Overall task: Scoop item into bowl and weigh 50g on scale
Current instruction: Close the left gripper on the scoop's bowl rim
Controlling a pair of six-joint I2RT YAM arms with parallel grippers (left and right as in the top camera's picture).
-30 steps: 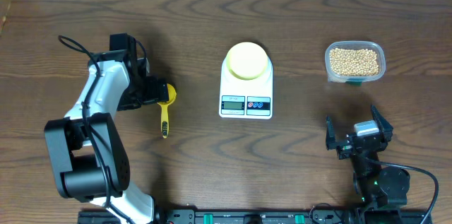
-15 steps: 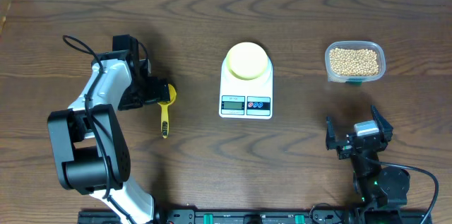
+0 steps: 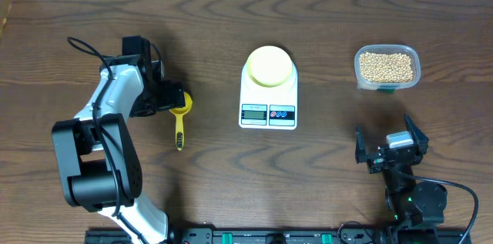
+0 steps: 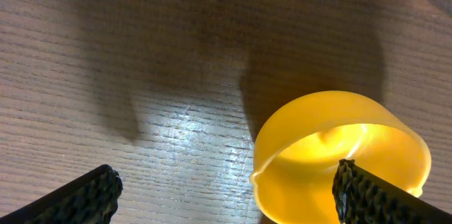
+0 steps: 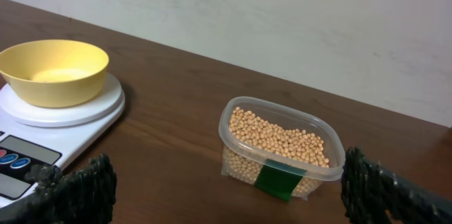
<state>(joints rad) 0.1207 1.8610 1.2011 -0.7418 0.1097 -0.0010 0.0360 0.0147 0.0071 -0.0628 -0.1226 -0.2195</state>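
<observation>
Beans (image 3: 385, 65), small, round and tan, fill a clear plastic tub at the far right of a dark brown wooden table (image 3: 231, 13). None are in the bowl or on the scale.

The left arm (image 3: 100, 132), white and black, is the largest thing on the table. It bends up from the near edge and reaches toward the middle. The left gripper (image 3: 176, 99) hangs low over the cup end of a yellow scoop. Its jaws are spread wide and grip nothing. In the left wrist view, the scoop's round cup sits in the gap close against one black ridged finger. Whether that finger touches the cup cannot be told.

The right gripper (image 3: 387, 138) hovers near the front edge at the right, well apart from everything else. It points toward the tub. Its jaws are also spread wide and empty.

The scale (image 3: 268, 113), flat and white, sits at the centre of the table. Its grey display and three coloured buttons face the robot.

The tub (image 3: 417, 75) stands to the right of the scale, apart from it. A green label shows on its near side.

The bowl (image 3: 269, 67), pale yellow and empty, stands upright on the scale's round platform.

The scoop (image 3: 179, 127) lies flat on the table to the left of the scale. Its handle points toward the robot.
</observation>
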